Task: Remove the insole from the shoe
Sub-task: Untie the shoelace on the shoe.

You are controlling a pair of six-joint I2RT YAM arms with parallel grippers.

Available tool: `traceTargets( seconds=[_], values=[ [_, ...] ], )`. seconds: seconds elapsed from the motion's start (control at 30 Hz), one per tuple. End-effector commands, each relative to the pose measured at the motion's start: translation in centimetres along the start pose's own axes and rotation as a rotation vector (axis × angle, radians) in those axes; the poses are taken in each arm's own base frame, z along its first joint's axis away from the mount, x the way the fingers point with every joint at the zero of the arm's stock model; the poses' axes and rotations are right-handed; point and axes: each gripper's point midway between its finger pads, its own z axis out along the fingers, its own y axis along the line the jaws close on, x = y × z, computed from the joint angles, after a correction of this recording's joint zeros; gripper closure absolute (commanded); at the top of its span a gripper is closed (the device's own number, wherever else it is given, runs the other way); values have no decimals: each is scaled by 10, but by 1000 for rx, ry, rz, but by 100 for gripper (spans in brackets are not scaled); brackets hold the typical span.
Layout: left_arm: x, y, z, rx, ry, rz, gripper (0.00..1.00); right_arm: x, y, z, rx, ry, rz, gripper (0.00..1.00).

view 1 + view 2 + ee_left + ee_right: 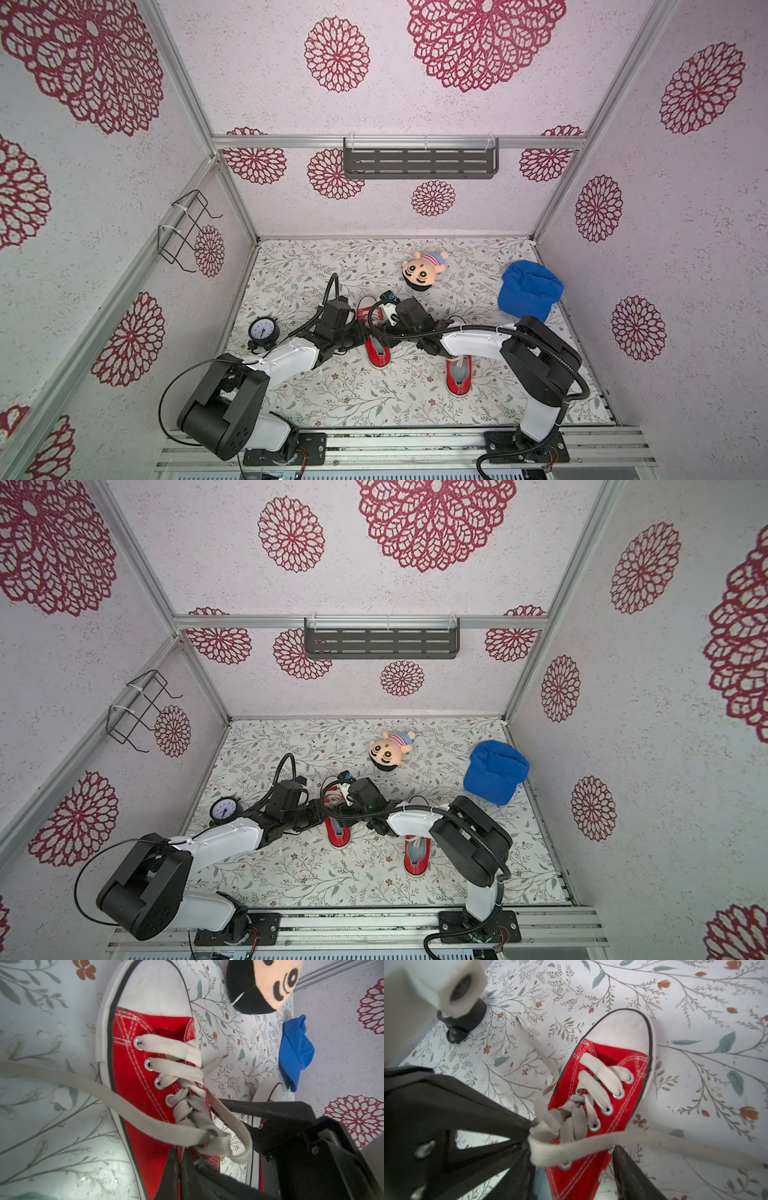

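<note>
Red canvas sneaker, white-laced, mid-table, left of its twin. Left gripper closed at its laced edge, probably anchoring it. Right gripper half-wide, astride the upper; insole inside, unseen.

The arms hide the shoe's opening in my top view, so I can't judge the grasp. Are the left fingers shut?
Observer: Yes. The left wrist view shows the left fingers pressed together by the bunched laces of the red shoe. I cannot tell what they pinch.
Operator: And the other arm's?
Observer: The right fingers stand apart in the right wrist view, with the shoe between them.
Operator: Are those laces undone?
Observer: They are threaded through every visible eyelet, but one loose length runs off sideways over the table.
</note>
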Motion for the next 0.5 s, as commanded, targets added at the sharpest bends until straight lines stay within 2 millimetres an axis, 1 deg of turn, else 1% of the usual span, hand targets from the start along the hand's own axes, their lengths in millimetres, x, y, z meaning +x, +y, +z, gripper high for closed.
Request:
traceTargets(
  seconds=[0.0, 0.07, 0.1, 0.2, 0.3, 0.47],
  values=[
    [-14, -10, -9, 1, -57, 39, 100, -10, -9, 0, 83, -12, -19, 47],
    [-14, -1, -14, -49, -68, 38, 100, -7, -23, -5, 159, 0, -17, 55],
    [-13, 5, -17, -82, -72, 37, 100, -5, -32, -10, 207, 1, -12, 61],
    [-12, 29, -25, -201, -91, 30, 100, 0, -61, -28, 357, 3, 21, 76],
    [-10, 47, -31, -277, -101, 17, 100, 5, -87, -45, 479, 11, 61, 80],
    [-6, 66, -33, -334, -112, -35, 100, 23, -115, -60, 588, 57, 140, 80]
  ],
)
